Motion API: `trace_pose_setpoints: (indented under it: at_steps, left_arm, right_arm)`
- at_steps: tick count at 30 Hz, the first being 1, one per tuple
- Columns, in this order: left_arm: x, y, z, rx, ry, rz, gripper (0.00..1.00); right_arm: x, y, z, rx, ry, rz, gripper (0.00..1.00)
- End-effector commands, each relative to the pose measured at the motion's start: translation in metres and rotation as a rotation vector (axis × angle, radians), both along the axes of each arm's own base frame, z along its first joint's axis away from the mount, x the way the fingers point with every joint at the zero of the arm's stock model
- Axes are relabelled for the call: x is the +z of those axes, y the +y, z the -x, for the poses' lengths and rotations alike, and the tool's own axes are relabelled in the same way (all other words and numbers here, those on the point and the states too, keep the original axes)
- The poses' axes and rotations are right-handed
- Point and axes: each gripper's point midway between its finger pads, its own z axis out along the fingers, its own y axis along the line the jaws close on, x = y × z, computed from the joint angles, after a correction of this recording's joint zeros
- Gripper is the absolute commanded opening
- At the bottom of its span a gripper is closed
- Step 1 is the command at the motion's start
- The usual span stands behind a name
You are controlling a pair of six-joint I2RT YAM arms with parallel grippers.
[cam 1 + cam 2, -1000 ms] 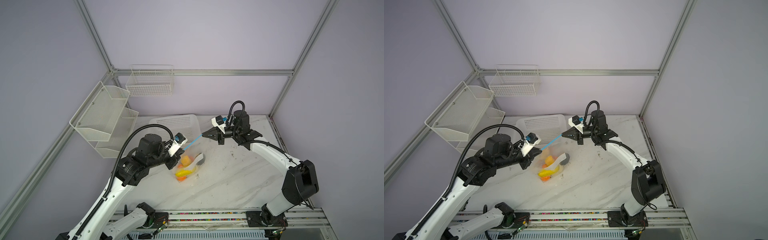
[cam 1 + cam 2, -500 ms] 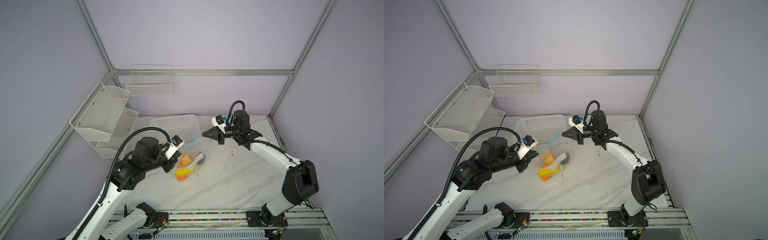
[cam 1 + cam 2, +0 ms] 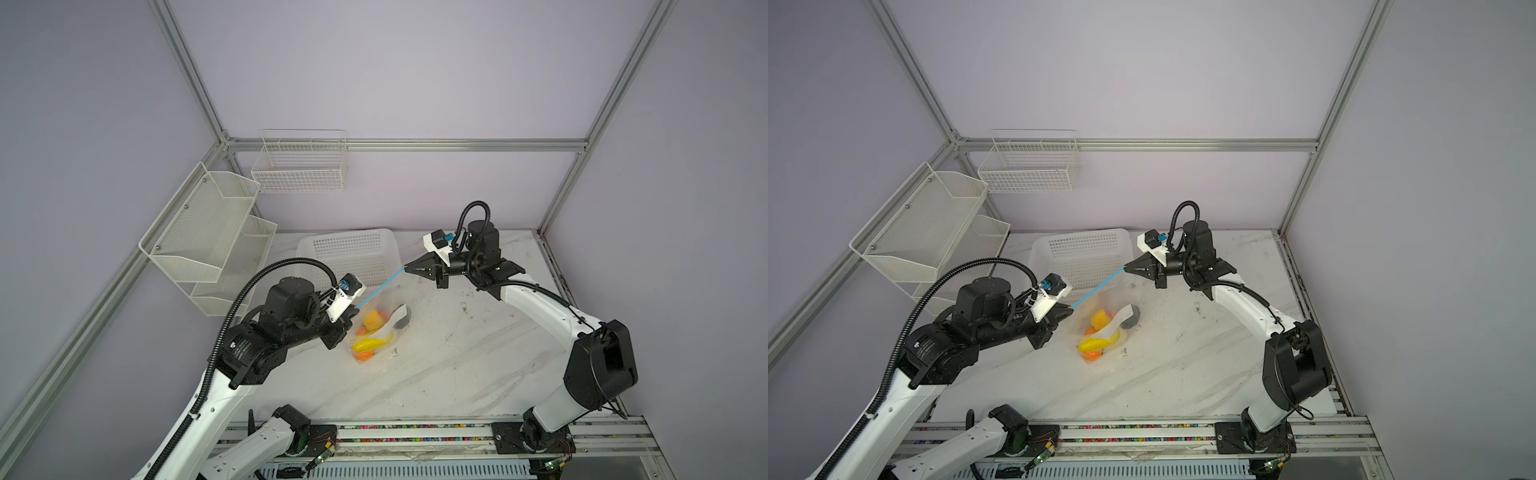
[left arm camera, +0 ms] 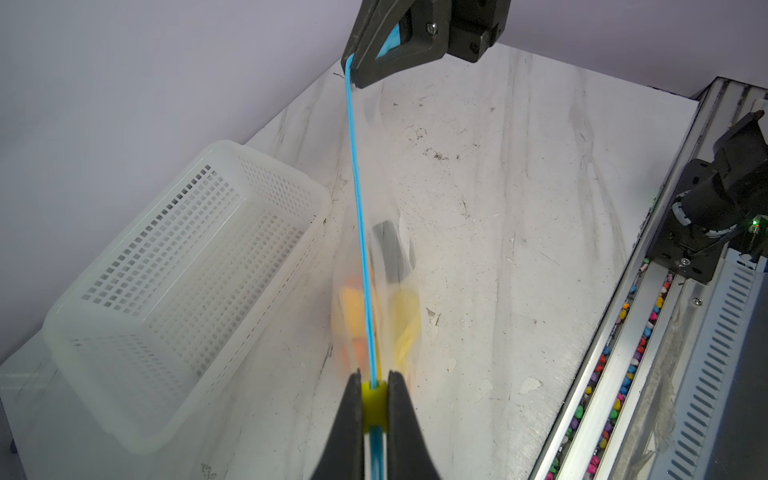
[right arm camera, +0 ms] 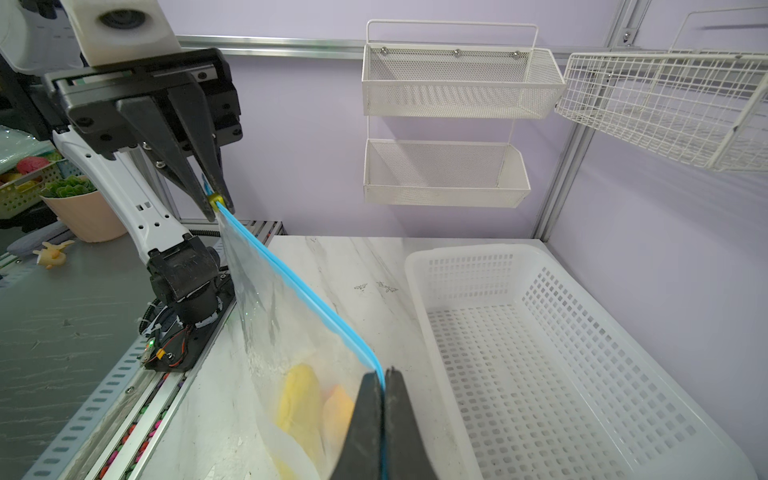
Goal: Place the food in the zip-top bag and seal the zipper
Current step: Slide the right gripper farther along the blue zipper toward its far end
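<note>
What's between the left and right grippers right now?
The light-blue zipper, stretched straight from the left gripper to the right gripper, with the zip-top bag hanging under it. Both top views show it.

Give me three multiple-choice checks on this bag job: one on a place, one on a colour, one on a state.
1. Where is the food?
A in the basket; B in the bag; C on the wall shelf.
2. What colour is the slider pinched by the left gripper?
A red; B green; C yellow.
3. How does the zipper lie?
A pulled straight between both shut grippers; B slack on the table; C hanging from one gripper only.

Key:
1 B, the fruit shows through the clear plastic.
2 C, the wrist view shows a yellow tab clamped there.
3 A, the right gripper pinches the other end and the blue strip runs taut in mid-air.
</note>
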Motion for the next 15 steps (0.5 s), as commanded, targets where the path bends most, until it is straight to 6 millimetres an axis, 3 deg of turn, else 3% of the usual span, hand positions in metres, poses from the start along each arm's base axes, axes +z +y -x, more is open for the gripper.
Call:
trace_pose_setpoints:
  at_steps: [1,15]
  left_arm:
    - [0.002,0.0098,0.0106,0.024,0.015,-0.001,0.08]
    - [0.0026,0.0135,0.0131,0.034,0.012,-0.007,0.08]
  right_arm:
    - [0.0074,-0.0108,-0.0099,-0.055,-0.028,-0.005,0.0]
    - [0.0082,-0.0109,-0.0086,-0.053,-0.026,-0.005,0.0]
